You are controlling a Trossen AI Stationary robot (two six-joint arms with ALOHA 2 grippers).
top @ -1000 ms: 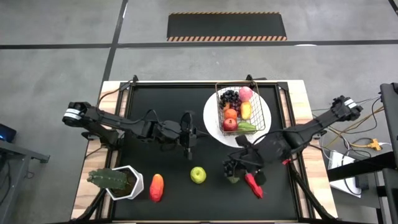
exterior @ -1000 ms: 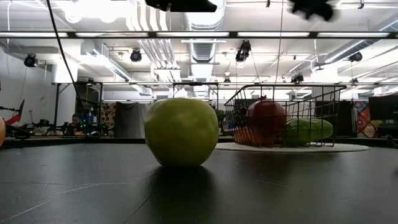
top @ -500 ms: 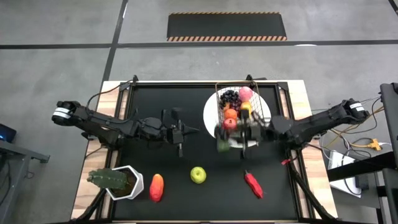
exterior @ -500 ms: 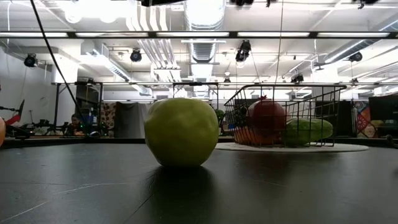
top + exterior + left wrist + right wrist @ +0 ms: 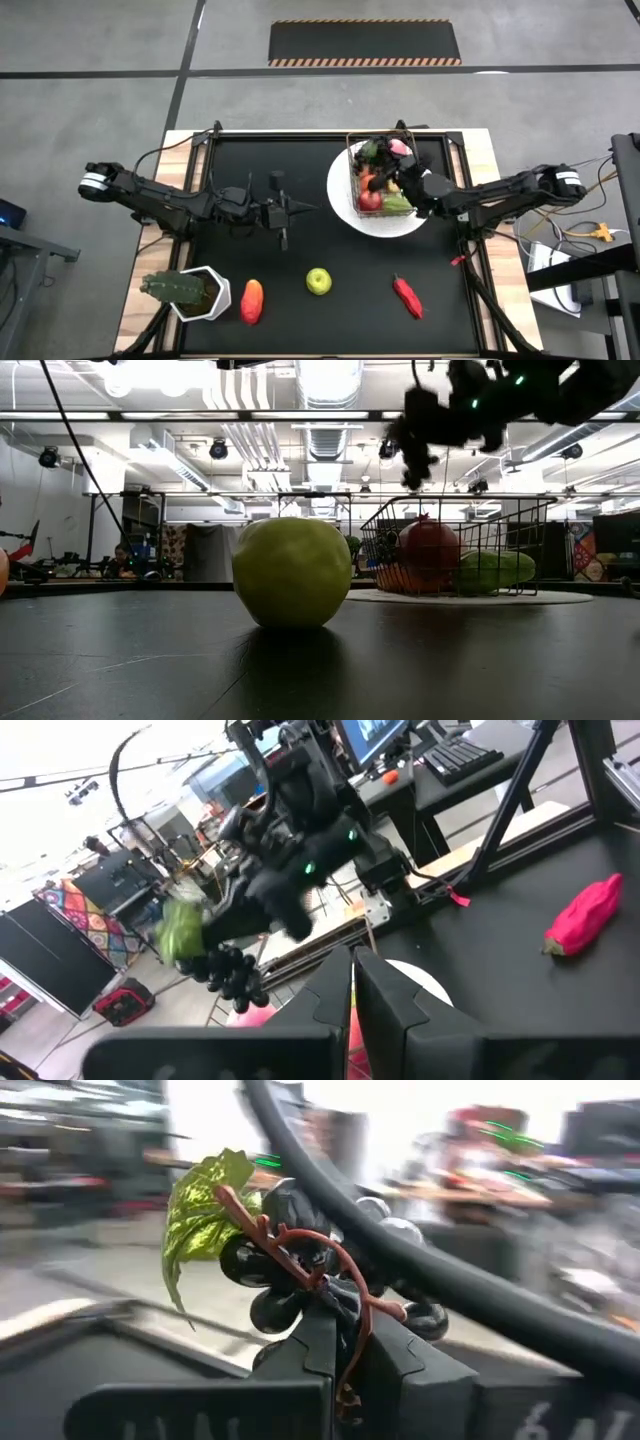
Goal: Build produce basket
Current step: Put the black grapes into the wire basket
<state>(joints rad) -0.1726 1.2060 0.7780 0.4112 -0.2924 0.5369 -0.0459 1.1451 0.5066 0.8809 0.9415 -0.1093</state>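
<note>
My right gripper [image 5: 385, 163] hovers over the wire basket [image 5: 428, 190], shut on a bunch of dark grapes [image 5: 290, 1255] with a green leaf [image 5: 200, 1215]. The basket stands on a white plate [image 5: 345, 205] and holds a red apple [image 5: 370, 200], a green pepper [image 5: 399, 205], a pink peach [image 5: 401, 147] and other fruit. In the low view the gripper and grapes [image 5: 418, 435] show above the basket [image 5: 455, 550]. A green apple [image 5: 318, 281] and a red pepper [image 5: 407, 295] lie on the mat. My left gripper [image 5: 283, 212] waits shut at mid-table. My right gripper pinches the bunch's brown stem [image 5: 345, 1295] between its two fingers, the stem running back into the gap. The arm reaches in from the table's right. The grapes and leaf stick out past the fingertips, lifted clear above the basket.
A cactus-like plant in a white pot [image 5: 187, 291] and a red-orange fruit [image 5: 251, 300] sit near the table's near left corner. The black mat between the arms and along the near edge has free room around the green apple [image 5: 292, 572].
My right gripper has lifted the grapes from beside the red pepper near the table's near edge and carried them up and toward the far edge, until they are over the basket. My left gripper has drawn back a little toward the table's left.
</note>
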